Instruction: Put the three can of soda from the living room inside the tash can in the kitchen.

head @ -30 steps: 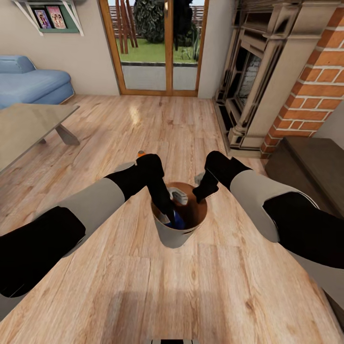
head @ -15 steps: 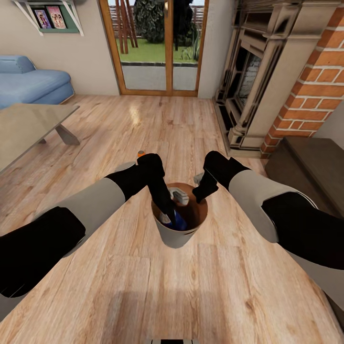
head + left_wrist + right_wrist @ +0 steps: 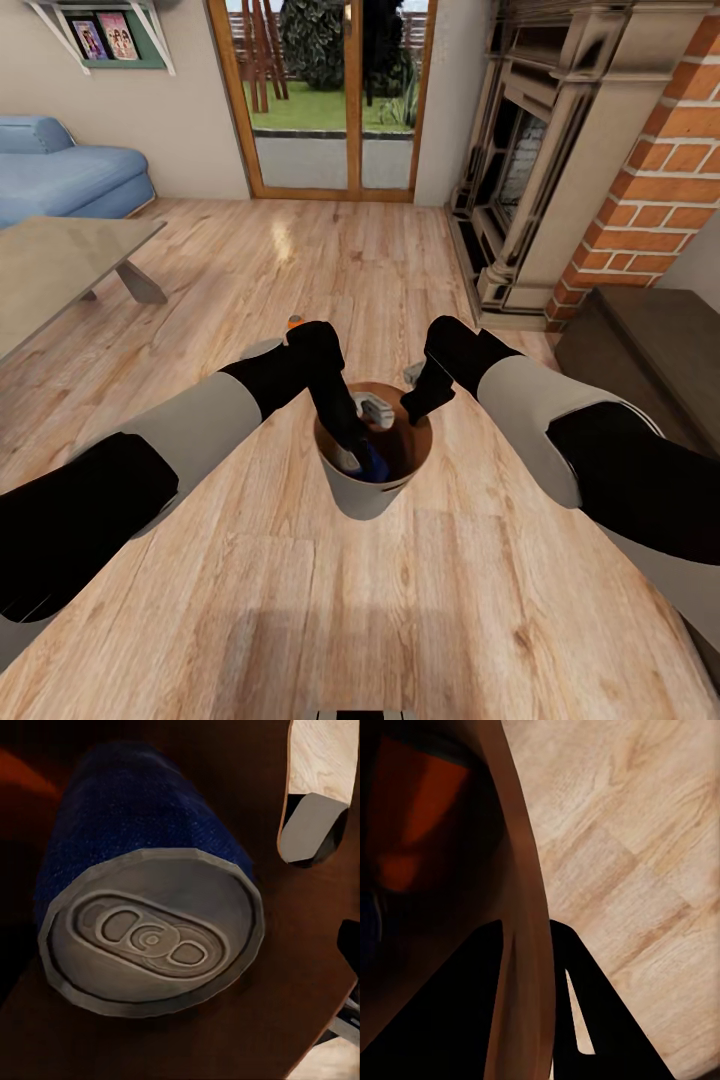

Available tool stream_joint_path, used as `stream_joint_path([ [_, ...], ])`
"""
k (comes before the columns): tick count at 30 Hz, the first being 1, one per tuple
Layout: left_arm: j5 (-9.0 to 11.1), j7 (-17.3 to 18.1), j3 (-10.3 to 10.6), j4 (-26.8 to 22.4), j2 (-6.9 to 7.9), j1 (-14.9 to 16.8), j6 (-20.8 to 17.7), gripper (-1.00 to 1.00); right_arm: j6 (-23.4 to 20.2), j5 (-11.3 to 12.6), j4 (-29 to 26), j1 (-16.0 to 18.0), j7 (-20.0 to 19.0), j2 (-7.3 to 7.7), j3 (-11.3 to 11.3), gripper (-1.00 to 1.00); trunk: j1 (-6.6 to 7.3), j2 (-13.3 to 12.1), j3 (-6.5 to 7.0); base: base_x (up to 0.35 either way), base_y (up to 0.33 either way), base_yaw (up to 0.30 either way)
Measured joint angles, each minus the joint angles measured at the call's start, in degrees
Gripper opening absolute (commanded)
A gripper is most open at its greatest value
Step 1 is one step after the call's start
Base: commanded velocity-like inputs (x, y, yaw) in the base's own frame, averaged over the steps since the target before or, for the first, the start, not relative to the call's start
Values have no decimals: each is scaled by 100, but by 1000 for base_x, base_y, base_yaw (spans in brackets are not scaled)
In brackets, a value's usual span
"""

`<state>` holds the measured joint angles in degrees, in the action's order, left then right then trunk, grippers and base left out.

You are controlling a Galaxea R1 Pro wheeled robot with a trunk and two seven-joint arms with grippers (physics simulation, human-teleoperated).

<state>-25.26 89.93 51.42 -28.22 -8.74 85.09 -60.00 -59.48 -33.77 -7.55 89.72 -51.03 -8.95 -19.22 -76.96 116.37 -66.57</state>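
Brown-lined tash can [image 3: 365, 492], right jaws clamping its rim, holds blue can [image 3: 142, 862]; left jaws' state unclear.

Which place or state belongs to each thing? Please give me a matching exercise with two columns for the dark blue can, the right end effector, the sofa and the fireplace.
Things:
1. dark blue can
2. right end effector
3. sofa
4. fireplace

Places or states:
A. stands at the far left of the room in the head view
B. lies inside the trash can
C. has brick at the right side of the room
D. grips the trash can's rim

Pairs: 1-B, 2-D, 3-A, 4-C
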Motion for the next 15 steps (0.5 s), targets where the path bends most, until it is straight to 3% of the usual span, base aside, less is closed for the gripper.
stream_joint_path([
  [15, 4, -186, -28, -44, 79, 8, 0, 100, -1, -7, 18, 0, 0, 39, 18, -100, 0, 0, 0, 0, 0, 0],
])
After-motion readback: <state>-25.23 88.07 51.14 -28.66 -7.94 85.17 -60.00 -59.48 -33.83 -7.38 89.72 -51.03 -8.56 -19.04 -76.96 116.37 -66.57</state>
